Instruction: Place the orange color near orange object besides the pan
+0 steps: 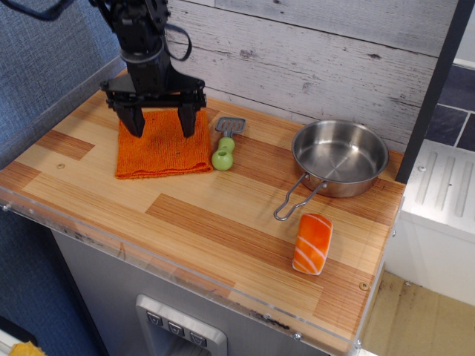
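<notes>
The flat orange knitted cloth (163, 148) lies at the back left of the wooden counter. My gripper (160, 124) is open, its two black fingers pointing down over the cloth's far edge, one on each side, close above or touching it. The orange-and-white striped sushi piece (312, 243) lies near the front right, just below the pan's wire handle. The shiny steel pan (340, 157) sits at the back right, empty.
A small spatula with a green handle (225, 147) lies just right of the cloth. A plank wall runs along the back. A dark post (434, 81) stands at the right. The counter (223, 222) has a clear plastic front edge.
</notes>
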{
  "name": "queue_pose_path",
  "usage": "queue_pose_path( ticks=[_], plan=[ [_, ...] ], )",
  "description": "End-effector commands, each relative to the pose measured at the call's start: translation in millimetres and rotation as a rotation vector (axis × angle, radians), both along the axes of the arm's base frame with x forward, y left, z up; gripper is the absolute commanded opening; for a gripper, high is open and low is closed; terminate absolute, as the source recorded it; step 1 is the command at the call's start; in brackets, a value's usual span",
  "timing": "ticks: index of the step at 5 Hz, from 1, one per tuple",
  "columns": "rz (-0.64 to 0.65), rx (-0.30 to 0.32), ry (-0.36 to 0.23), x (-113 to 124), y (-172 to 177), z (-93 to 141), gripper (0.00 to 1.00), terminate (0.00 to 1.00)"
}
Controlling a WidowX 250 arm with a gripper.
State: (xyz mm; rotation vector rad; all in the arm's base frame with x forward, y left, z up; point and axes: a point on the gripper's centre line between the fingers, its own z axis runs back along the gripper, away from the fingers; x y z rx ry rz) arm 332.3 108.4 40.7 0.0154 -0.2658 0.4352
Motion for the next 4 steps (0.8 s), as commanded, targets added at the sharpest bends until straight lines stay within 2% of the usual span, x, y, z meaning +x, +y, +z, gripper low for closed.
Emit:
queue_pose_path(
  ticks=[1, 3, 4],
  plan=[
    [0.013, 0.01, 0.022, 8.5, -10.6, -15.9, 1.0, 0.0],
    [0.012, -0.007, 0.057, 11.7, -27.0, -30.7, 1.0, 0.0],
    [0.011, -0.005, 0.055, 8.0, -35.1, -26.8, 1.0, 0.0]
  ],
)
